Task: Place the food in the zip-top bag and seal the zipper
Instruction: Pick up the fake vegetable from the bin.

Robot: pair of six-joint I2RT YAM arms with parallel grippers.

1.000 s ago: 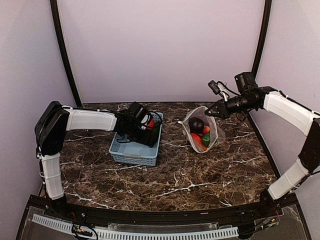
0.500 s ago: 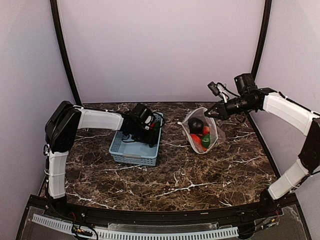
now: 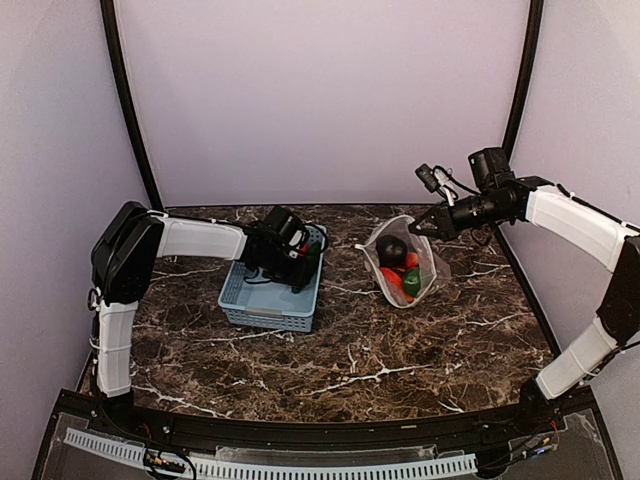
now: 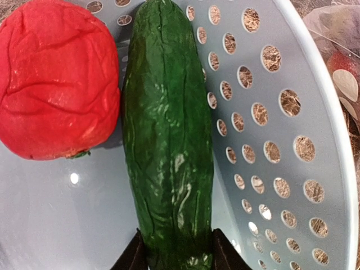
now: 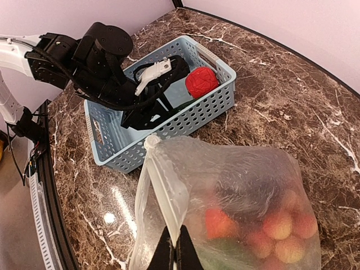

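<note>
My left gripper (image 4: 176, 256) is down in the light-blue basket (image 3: 272, 282), shut on the green cucumber (image 4: 169, 140); a red piece (image 4: 53, 79) lies beside it. In the top view the left gripper (image 3: 297, 262) is at the middle of the basket's right side. My right gripper (image 5: 175, 250) is shut on the mouth edge of the zip-top bag (image 5: 236, 197) and holds it up open; its whitish zipper (image 5: 163, 185) ends in a small slider (image 5: 151, 140). The bag (image 3: 405, 262) holds a dark eggplant (image 3: 391, 248), red pieces and a green pepper (image 3: 412, 281). The right gripper (image 3: 422, 224) is at the bag's top.
The basket stands left of the bag on the brown marble table (image 3: 400, 350). Black frame posts (image 3: 125, 110) rise at the back corners. Bare marble lies in front of the basket and bag.
My left gripper has moved a little toward the basket's right side. The right gripper and the bag have stayed in place.
</note>
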